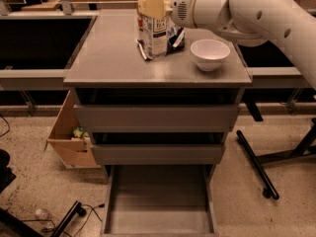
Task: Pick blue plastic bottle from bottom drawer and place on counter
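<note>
The blue plastic bottle [154, 33] is clear with a white cap and a white label. It stands upright over the middle of the grey counter [108, 58], its base well above the surface. My gripper [153, 8] reaches in from the right and is shut on the bottle near its neck, with tan fingers [150, 6] around it. The bottom drawer [159, 201] is pulled open below and its grey floor is bare.
A white bowl [210, 53] sits on the counter right of the bottle. A dark snack bag [175, 38] lies behind the bottle. Two closed drawers [157, 117] sit above the open one. A cardboard box [69, 137] stands on the floor at left; a chair base [261, 167] at right.
</note>
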Controlling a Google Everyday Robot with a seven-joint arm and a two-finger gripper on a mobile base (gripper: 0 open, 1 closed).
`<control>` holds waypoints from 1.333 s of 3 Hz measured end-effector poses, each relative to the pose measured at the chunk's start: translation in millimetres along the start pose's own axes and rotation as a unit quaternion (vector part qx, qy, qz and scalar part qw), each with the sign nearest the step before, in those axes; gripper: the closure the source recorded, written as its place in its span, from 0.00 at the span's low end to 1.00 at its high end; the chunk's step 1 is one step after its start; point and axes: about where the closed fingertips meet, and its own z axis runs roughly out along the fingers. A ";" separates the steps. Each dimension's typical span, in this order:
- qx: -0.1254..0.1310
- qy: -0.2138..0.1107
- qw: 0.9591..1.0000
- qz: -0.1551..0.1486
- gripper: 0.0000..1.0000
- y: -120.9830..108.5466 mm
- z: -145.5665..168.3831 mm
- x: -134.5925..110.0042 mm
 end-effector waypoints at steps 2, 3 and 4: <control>-0.006 0.012 1.000 -0.011 1.00 -3.7 30.3 8.0; -0.017 0.019 1.000 -0.019 1.00 -12.2 84.7 17.2; -0.034 0.019 0.999 -0.012 1.00 -8.3 130.3 19.4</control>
